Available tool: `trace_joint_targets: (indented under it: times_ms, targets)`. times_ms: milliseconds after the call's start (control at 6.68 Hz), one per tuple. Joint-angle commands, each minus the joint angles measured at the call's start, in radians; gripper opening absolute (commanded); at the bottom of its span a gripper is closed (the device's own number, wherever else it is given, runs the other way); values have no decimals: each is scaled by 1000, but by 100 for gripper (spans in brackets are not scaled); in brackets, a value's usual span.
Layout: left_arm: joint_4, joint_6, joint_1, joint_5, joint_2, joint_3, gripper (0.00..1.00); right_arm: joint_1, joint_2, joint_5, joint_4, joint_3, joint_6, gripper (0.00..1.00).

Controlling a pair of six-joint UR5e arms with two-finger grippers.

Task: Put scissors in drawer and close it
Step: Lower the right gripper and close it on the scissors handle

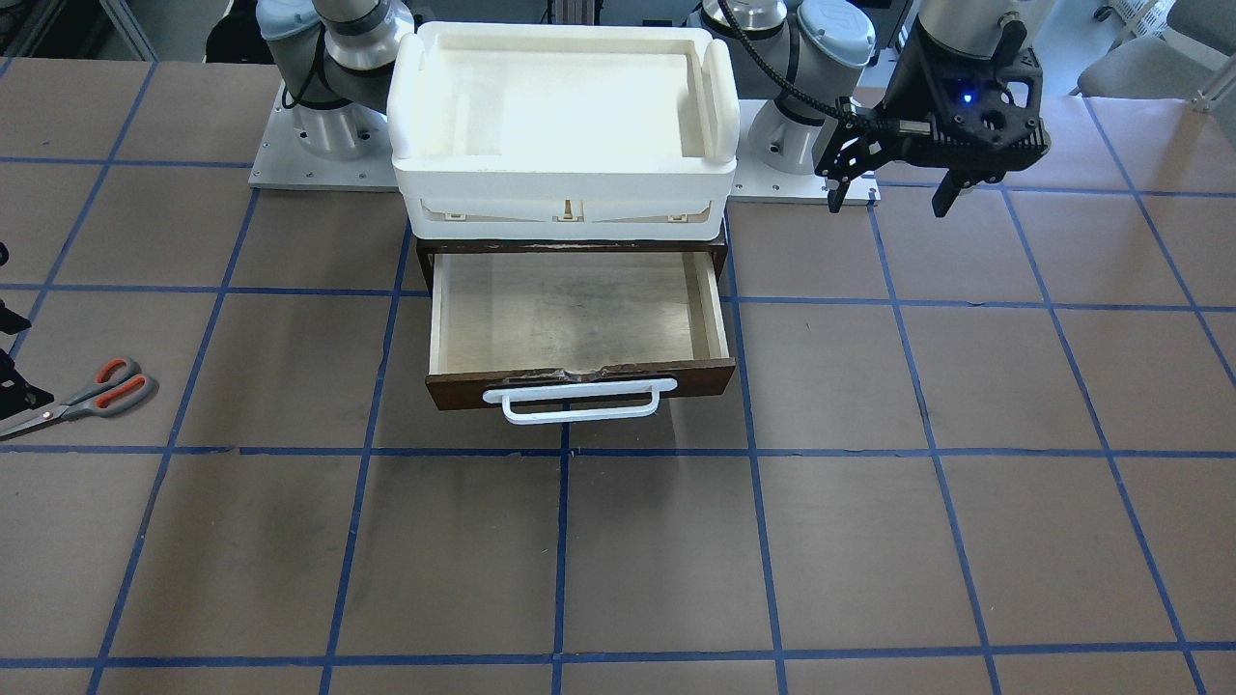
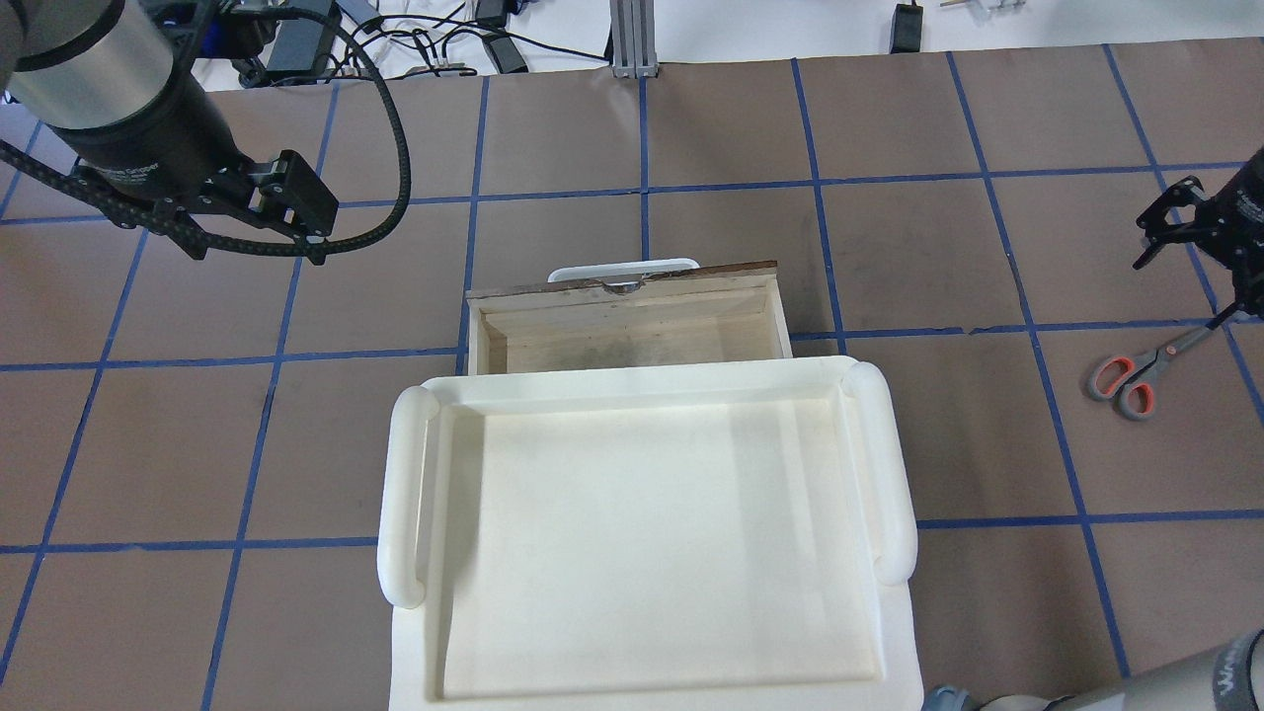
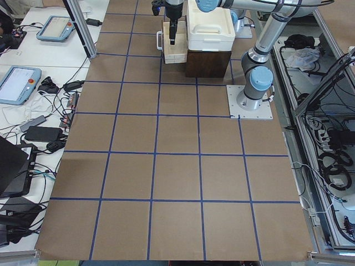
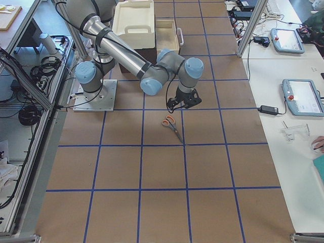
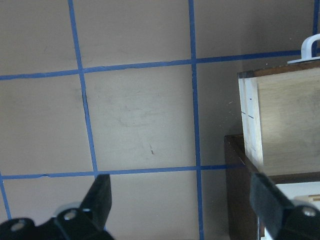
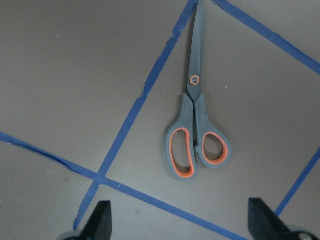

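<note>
My right gripper (image 6: pixel 180 221), jaws apart, should pinch the light, rigid scissors (image 6: pixel 196 125) near the pivot, at 12 o'clock from the loops.

The near right arm (image 4: pixel 126 63) reaches from the base plate (image 4: pixel 93 96) at centre left to mid-frame. The right gripper (image 4: pixel 183 103) hangs over the table (image 4: pixel 162 202), clear of the scissors (image 4: pixel 172 127). They lie flat just below it, handles uppermost, blades pointing lower right. At top centre the drawer (image 4: pixel 166 31) stands open beside the white tray (image 4: pixel 134 17).
</note>
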Motion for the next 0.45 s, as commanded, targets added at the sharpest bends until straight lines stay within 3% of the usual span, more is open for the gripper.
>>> trace_joint_targets:
  times_ms: [0,299]
  targets:
    - [0,0,0,2,0,0,100,-73,25,7,-193,121,-80,93]
    - [2,0,0,2,0,0,100,-128,88,13,-236,138,-74,89]
